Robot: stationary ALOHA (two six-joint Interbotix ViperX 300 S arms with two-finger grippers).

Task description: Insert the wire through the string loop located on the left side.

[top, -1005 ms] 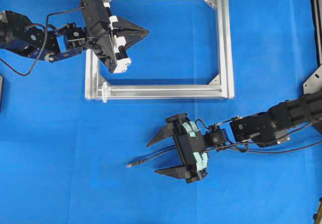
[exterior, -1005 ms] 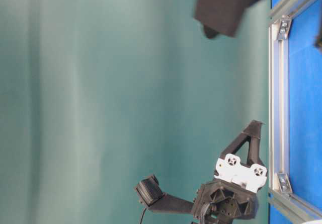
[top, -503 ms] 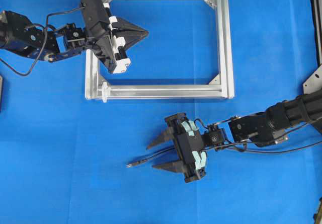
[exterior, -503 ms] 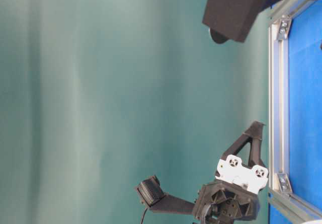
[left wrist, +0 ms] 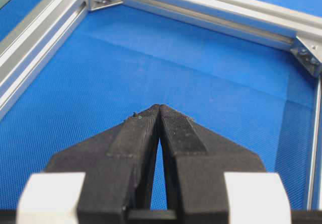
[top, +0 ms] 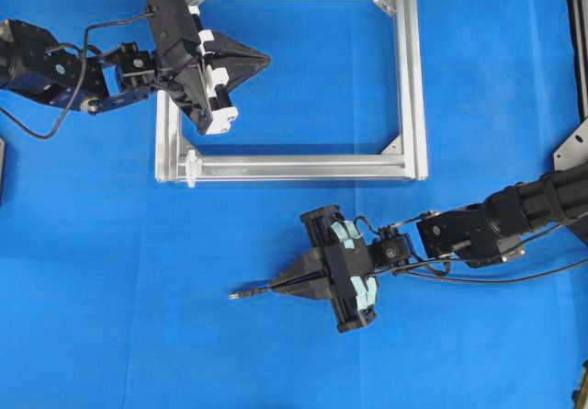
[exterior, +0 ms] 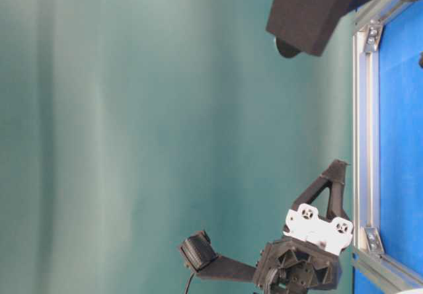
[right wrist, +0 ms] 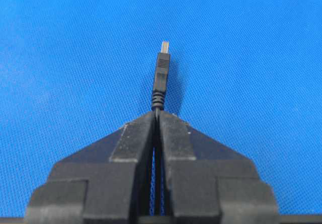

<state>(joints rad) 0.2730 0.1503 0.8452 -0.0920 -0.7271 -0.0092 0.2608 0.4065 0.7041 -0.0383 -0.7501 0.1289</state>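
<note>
The wire (top: 250, 290) is a thin black cable lying on the blue mat, its small plug tip pointing left. My right gripper (top: 273, 287) is shut on the wire just behind the plug. In the right wrist view the wire (right wrist: 161, 75) sticks out ahead of the closed right gripper (right wrist: 157, 114). The string loop (top: 190, 166) is a tiny white ring at the lower-left corner of the silver frame (top: 409, 78), up and left of the plug. My left gripper (top: 268, 58) hovers shut and empty inside the frame's upper-left part, its left gripper tips (left wrist: 159, 106) together over blue mat.
Frame rails (left wrist: 211, 12) run ahead of and to both sides of the left gripper. A metal bracket (top: 574, 147) and dark equipment sit at the right edge. In the table-level view the left gripper (exterior: 336, 167) stands beside the frame rail (exterior: 365, 142).
The right gripper's fingers have come together from wide open onto the wire. The left arm has not moved.
</note>
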